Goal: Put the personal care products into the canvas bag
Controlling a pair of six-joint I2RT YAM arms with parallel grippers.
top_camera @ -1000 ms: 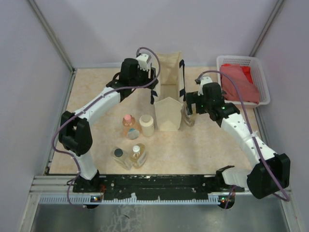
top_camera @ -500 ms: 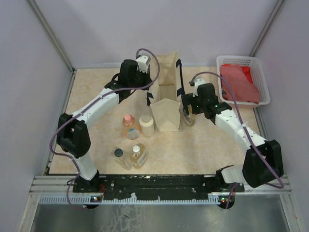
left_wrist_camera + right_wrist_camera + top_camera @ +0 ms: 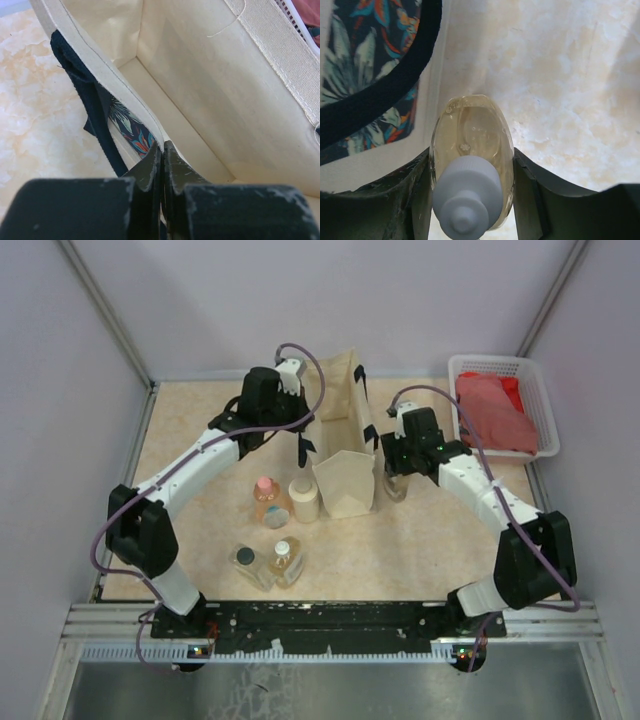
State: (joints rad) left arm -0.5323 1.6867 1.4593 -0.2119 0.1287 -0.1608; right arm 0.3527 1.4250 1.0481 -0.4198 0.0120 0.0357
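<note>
The canvas bag [image 3: 345, 480] stands upright mid-table, its mouth facing up. My left gripper [image 3: 303, 446] is shut on the bag's left rim; in the left wrist view its fingertips [image 3: 162, 150] pinch the canvas edge beside the dark strap [image 3: 95, 117]. A clear bottle [image 3: 393, 486] with a white cap stands against the bag's right side. My right gripper [image 3: 472, 156] holds that bottle [image 3: 472, 132], a finger pressed on each side. Left of the bag, several more products stand: a pink-capped bottle [image 3: 265, 492], a cream container [image 3: 304, 498], a dark-capped bottle [image 3: 246, 560] and a white-capped bottle [image 3: 283, 558].
A white plastic basket [image 3: 497, 363] holding a red cloth [image 3: 495, 410] sits at the back right. Grey walls close in the table on three sides. The bag's patterned side panel [image 3: 365, 55] lies just left of the gripped bottle.
The left gripper shut on the bag's rim and drew it slightly left. The right arm moved in beside the bag and its jaws narrowed onto the bottle.
</note>
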